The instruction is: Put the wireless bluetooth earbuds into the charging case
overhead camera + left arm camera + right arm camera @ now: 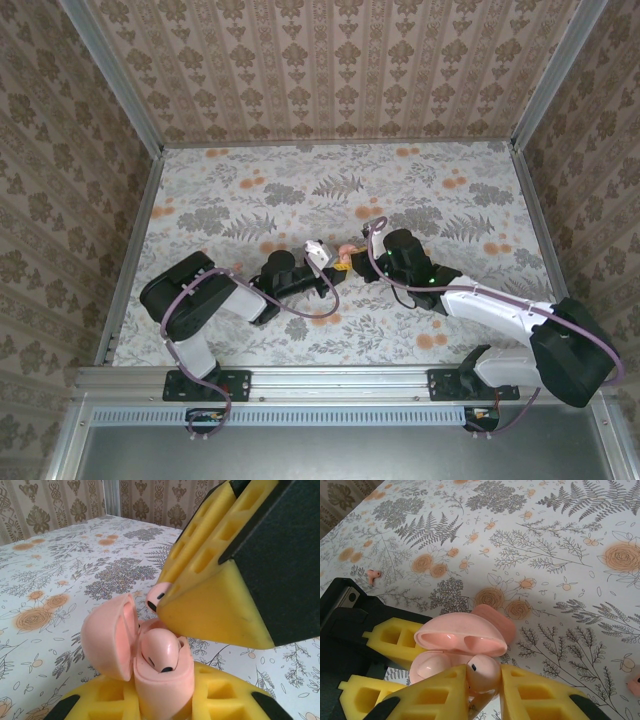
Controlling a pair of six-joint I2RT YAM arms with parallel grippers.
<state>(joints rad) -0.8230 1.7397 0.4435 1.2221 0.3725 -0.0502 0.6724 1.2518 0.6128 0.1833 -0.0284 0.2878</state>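
Between the right fingers (545,695), yellow pads pinched almost together, there's one pink earbud (482,672), clamped firmly and poised right at the mouth of the charging case (160,687). Whether it touches the rim or sits just off it is hard to call. Opposite them, the left fingers (100,700) are clenched on the case body, gripping it from both sides. Its lid (107,635) is swung wide open, leaning left in the left wrist view. A second earbud (159,652) sits in one well of the case, dark tip showing. Out on the floral bench (560,545), well apart from the case, a third bud (373,574) lies loose. Seen from above, both arms meet nose to nose near the bench's middle.
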